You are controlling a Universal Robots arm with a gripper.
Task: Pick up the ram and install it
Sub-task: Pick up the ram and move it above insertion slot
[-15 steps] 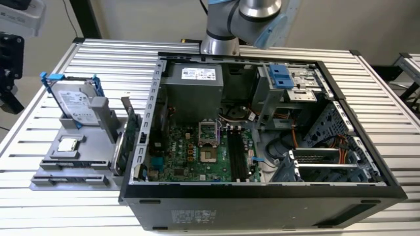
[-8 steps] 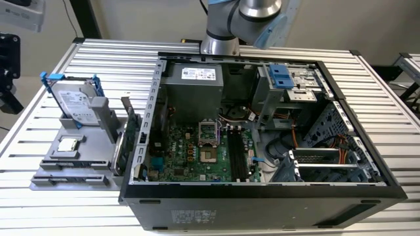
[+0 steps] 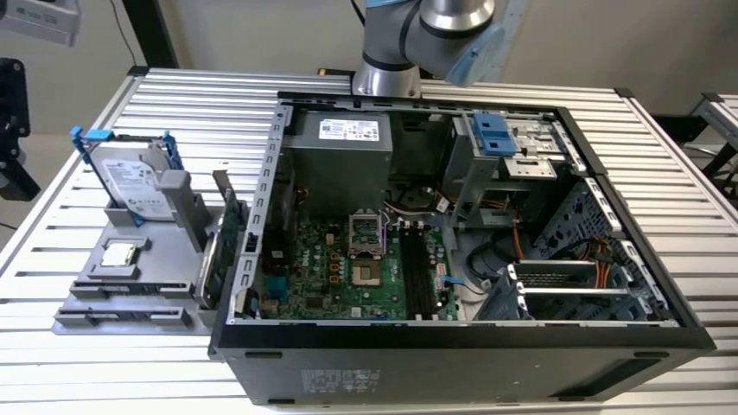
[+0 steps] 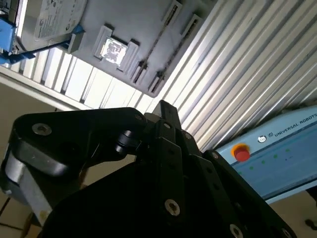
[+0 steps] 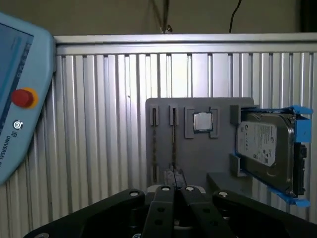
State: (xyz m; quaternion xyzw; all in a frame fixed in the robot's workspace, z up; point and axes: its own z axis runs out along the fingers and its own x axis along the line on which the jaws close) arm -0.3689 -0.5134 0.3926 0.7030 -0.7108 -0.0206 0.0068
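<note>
Arm: the robot arm (image 3: 427,35) rises at the far edge of the table (image 3: 173,104), behind the computer case (image 3: 461,341).
Gripper: in the first wrist view the black gripper (image 5: 173,186) hangs well above the grey holder (image 5: 198,153), lined up with the ram's slot.
Jaws: drawn close together, with no gap showing between the two finger links; whether anything sits between the tips cannot be told.
Ram: the ram (image 5: 173,144) shows as a thin dark strip seen edge-on. It stands in a slot of the holder, between the processor chip (image 5: 202,121) and a second slot (image 5: 153,144), and is apart from the gripper.
Holder: it lies flat on the ribbed metal table, just beside the case on the exterior view's left.
Hard drive: the silver hard drive (image 5: 265,148) sits in a blue frame at the end of the holder beyond the chip, leaning in its bracket.
Case: it lies on its side with the cover off, the green motherboard (image 3: 346,268) facing up and the long black memory sockets (image 3: 417,272) near its middle.
Pendant: a pale blue control pendant (image 5: 20,59) with a red button (image 5: 23,97) rests on the table, well apart from the holder.
</note>
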